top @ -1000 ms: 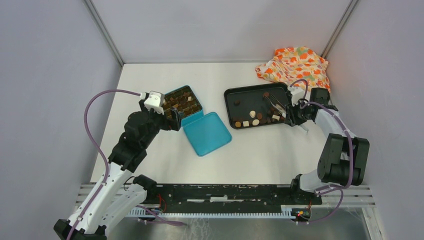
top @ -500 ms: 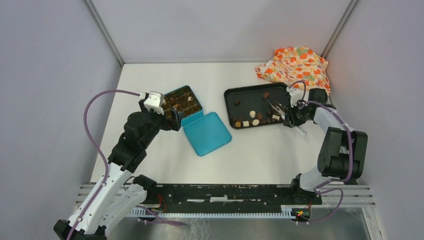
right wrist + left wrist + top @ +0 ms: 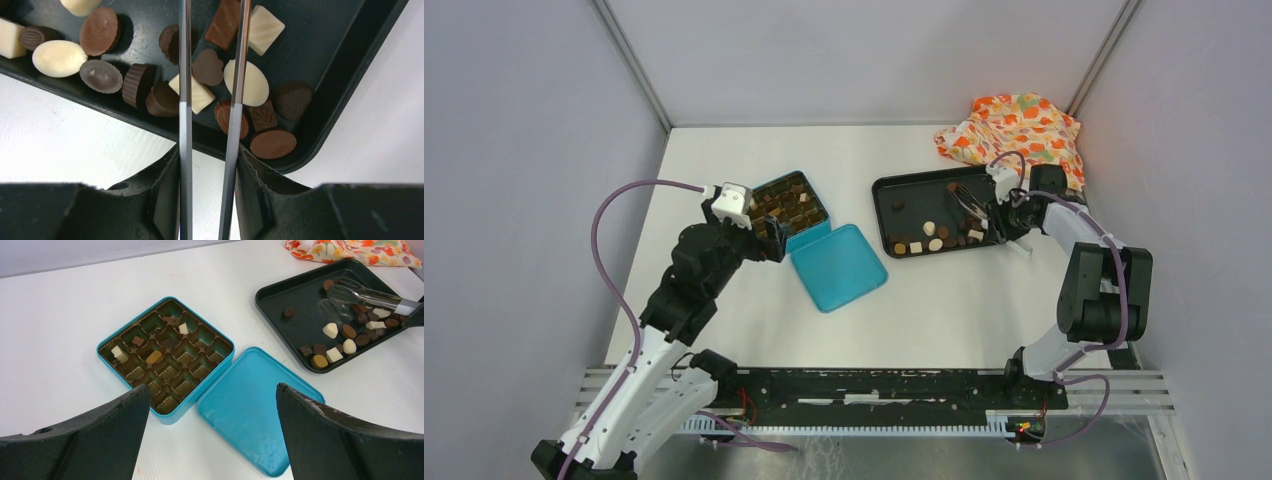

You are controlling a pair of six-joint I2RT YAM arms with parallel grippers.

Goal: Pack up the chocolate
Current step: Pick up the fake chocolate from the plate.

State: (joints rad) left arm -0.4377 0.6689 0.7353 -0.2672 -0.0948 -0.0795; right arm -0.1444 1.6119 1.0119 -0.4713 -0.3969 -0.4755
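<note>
On the white desk point(image 3: 724, 150), the left gripper point(image 3: 211, 389) hangs above the near left side of the teal tin point(image 3: 132, 322) with its jaws spread wide and nothing between them. The tin sits open, its brown insert of square cells mostly unfilled; a few pieces of chocolate point(image 3: 154, 357) lie in it, two cream-white, one caramel and several dark. The lid point(image 3: 250, 400) lies flat, inside up, butted against the tin's near right side. Further right of the tin, well apart from it, stands the black tray point(image 3: 300, 300), where most of the chocolate is: one dark piece lies alone towards the tray's left part, while most of the rest crowd along the near edge and in the near right corner, as dark, milk-brown and white rounds, ovals, squares and a heart. The metal tongs point(image 3: 370, 297) reach over that cluster from the right, their tips above the tray's floor. The right gripper point(image 3: 207, 150) is clamped on the tongs' two arms, squeezing them to a narrow gap; whether any piece is caught in the tips cannot be told. Furthest right of the tin, beyond the tray's far corner, lies the crumpled orange flowery cloth point(image 3: 1014, 130).
</note>
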